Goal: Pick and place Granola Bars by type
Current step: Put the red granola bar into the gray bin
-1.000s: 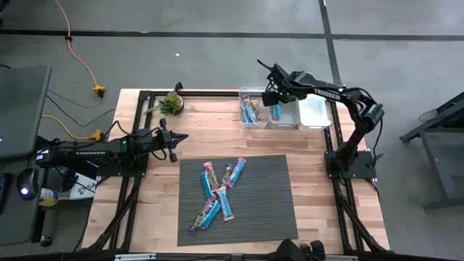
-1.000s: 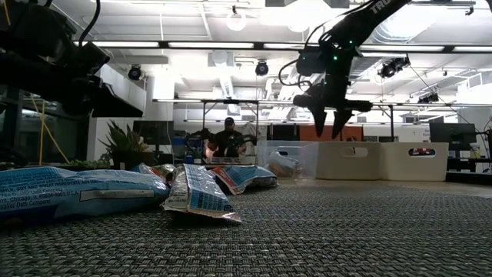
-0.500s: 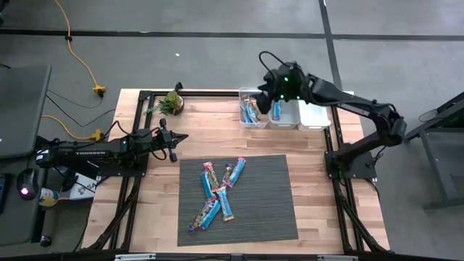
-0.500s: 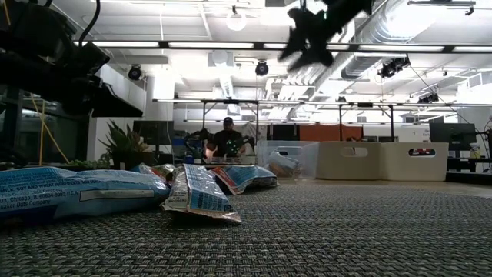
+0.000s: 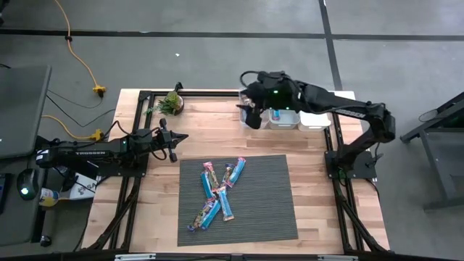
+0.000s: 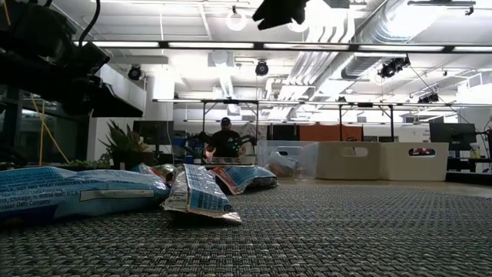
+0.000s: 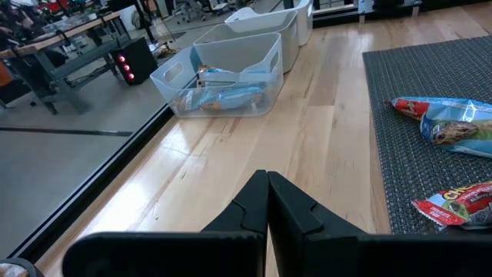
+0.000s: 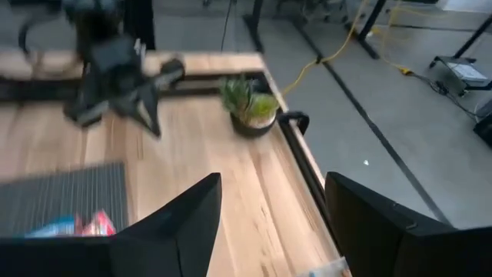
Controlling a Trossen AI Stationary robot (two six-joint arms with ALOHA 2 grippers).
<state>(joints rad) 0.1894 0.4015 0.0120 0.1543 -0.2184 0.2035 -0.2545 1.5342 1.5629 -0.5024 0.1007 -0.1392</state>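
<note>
Several granola bars in light blue and pink wrappers lie flat in a loose heap on the dark mat; they show close up in the low view and the left wrist view. More blue bars lie in the left clear bin. My right gripper hovers high above that bin, open and holding nothing; only its underside shows at the top of the low view. My left gripper waits shut over the wood left of the mat.
Three bins stand in a row at the far edge: the clear one, a middle one and a white one. A small potted plant sits at the far left corner. Bare wood lies between mat and bins.
My right gripper has risen from just above the middle bin and swung toward the table's left, ending high over the left clear bin and turned to face the left arm and plant. It stays open and holds nothing. The bars and the left arm have not moved.
</note>
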